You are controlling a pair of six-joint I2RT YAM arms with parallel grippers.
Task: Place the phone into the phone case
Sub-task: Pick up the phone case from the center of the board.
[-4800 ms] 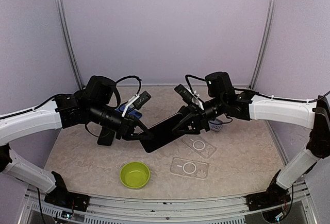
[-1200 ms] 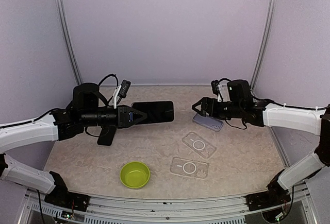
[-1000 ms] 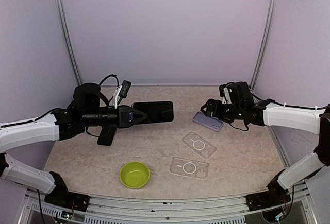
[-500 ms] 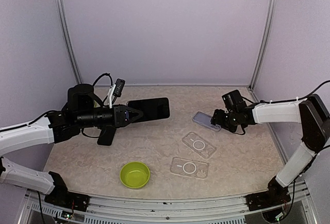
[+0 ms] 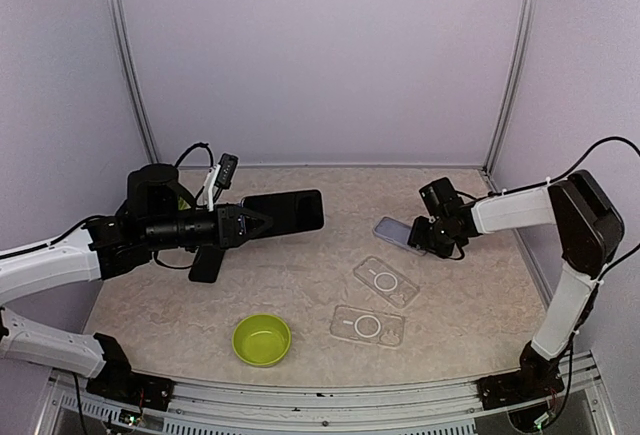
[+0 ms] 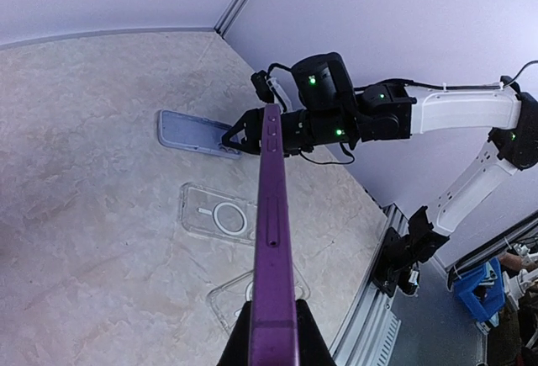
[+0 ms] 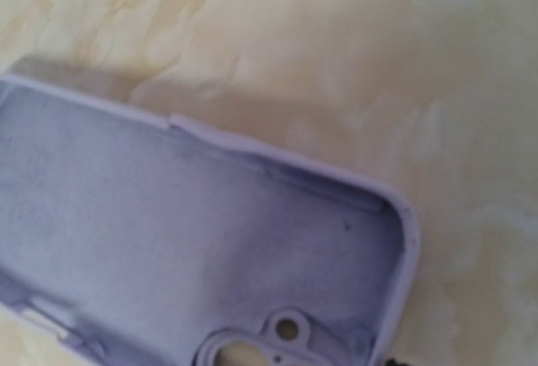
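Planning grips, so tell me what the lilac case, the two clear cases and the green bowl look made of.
Lilac case: probably silicone or soft plastic, matte; dull inside, no glare.
Clear cases: transparent plastic, likely glossy; the tabletop shows through.
Green bowl: probably plastic, smooth; even lime colour.

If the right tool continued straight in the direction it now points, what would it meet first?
Most likely the lilac phone case: it lies open side up on the table and fills the right wrist view. Whether the right tool touches it is unclear.
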